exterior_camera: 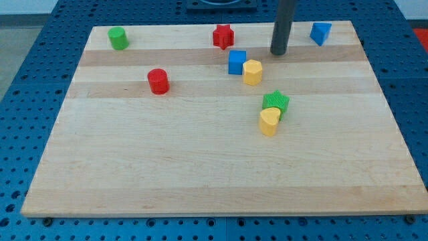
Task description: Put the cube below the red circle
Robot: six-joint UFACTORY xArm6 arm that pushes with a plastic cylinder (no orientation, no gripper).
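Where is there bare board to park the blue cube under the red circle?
Below the red cylinder block the wooden board lies bare to its bottom edge. It is crowded where the blue cube touches the yellow hexagonal block, with my tip to their right.

Illumination is bright, even and diffuse from overhead, producing only short soft shadows beside each block on the bench (200, 167), no glare, sharp focus throughout, and no noticeable edge distortion.
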